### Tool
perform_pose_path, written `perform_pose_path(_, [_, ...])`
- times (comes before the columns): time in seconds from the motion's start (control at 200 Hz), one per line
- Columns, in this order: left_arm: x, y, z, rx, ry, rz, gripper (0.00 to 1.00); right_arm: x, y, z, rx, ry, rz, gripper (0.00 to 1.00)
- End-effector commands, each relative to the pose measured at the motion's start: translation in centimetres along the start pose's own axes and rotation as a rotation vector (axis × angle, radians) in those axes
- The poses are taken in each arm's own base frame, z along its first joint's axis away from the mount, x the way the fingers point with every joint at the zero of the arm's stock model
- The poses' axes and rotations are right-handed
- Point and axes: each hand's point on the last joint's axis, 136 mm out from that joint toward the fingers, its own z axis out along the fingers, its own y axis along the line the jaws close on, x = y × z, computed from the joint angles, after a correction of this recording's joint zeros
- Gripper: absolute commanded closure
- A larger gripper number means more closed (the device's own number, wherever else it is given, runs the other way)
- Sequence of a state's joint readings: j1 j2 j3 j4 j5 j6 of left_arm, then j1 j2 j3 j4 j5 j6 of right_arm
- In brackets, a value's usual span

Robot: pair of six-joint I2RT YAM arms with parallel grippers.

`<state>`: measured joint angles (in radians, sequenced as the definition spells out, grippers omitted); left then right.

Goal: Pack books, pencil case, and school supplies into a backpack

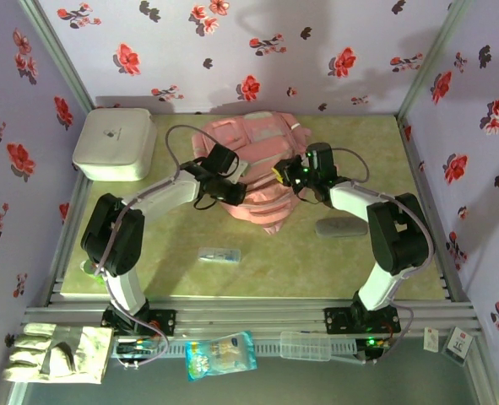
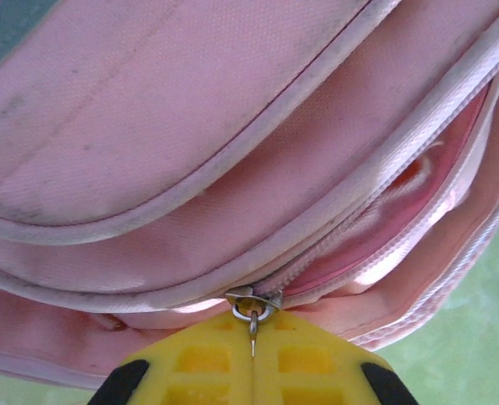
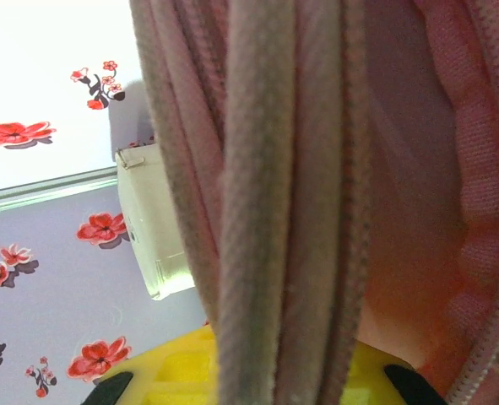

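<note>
**Both pincers on the bag, zip partly open**

The step in hand looks like running the main zip open so the loose things can go in. Done well, the pull travels along the line of the teeth rather than away from them. Meanwhile the other side holds the fabric taut against that draw, since a slack bag would likely bunch and jam the slider.

The left pincer (image 2: 251, 342) has its yellow pads pressed together on the small metal zip pull (image 2: 252, 310), and the zip gapes toward 2 o'clock from there. The large pink fabric backpack (image 1: 253, 139) lies at 12 o'clock on the green worktop (image 1: 359, 143). The right pincer (image 3: 274, 371) is nearly together, clamped on a bundle of the backpack's piped seams that runs down between its pads.

The small clear flat packet (image 1: 219, 254) lies at 6 o'clock from the backpack. The flat grey oblong pencil case (image 1: 340, 227) lies at 4 o'clock. Both sit apart from the bag, not yet packed.
</note>
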<state>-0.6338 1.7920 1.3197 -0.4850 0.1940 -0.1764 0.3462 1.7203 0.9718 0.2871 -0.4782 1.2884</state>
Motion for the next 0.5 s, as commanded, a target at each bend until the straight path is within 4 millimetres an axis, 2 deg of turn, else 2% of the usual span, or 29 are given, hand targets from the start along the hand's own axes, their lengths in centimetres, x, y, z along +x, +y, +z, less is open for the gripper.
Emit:
perform_pose_path(0.0, [1.5,3.8,-1.1,-0.138,0.058,0.121,0.99,-5.0,2.1,-2.7,-0.026,-0.192,-0.045,0.95])
perform_pose_path(0.16, [1.5,5.1,-0.7,-0.154,0.074,0.300,0.98,-5.3,1.6,-3.2,-0.001,-0.202,-0.047,0.95])
perform_pose_path(0.365, [2.4,8.1,0.2,-0.197,0.153,0.326,0.99,-5.6,1.2,-3.7,0.011,-0.212,-0.042,0.96])
perform_pose_path(0.495, [3.5,7.4,0.1,-0.150,0.165,0.330,0.98,-5.6,1.6,-3.8,-0.014,-0.211,-0.039,0.97])
